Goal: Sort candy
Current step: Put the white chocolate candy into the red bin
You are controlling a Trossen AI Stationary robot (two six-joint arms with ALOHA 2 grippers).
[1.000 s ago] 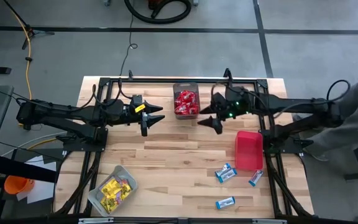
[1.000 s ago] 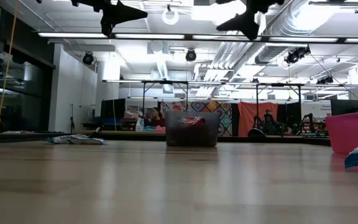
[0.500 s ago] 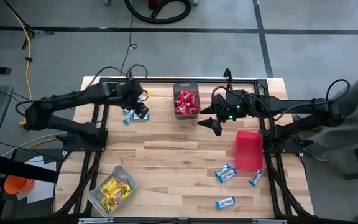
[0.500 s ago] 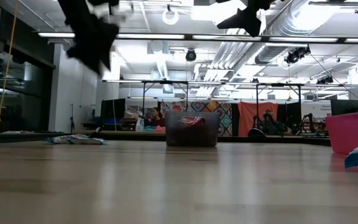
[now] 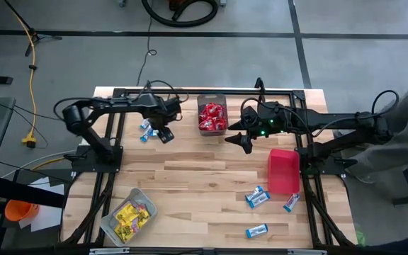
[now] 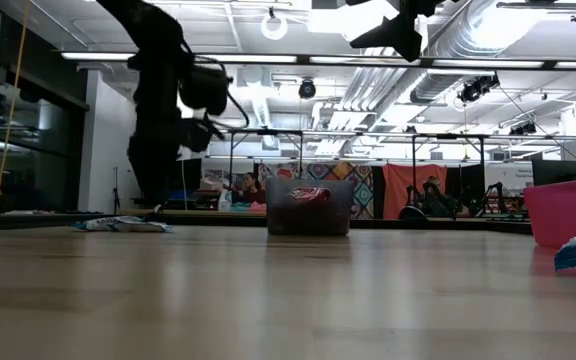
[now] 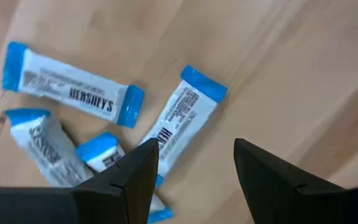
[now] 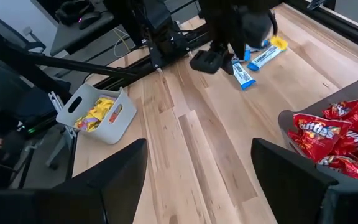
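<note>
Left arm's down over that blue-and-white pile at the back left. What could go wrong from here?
1. The blue-and-white candy lies bunched and overlapping below the open left gripper; closing there may catch two packets, or just an edge.
2. The red bin sits across the table beside the other blue-and-white packets, past the mesh bin and the right gripper, parked open; carrying over risks crowding them.

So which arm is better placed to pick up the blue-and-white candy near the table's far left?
Left. The left gripper hangs open right over the blue-and-white candy, while the right gripper waits open beside the mesh bin.
</note>
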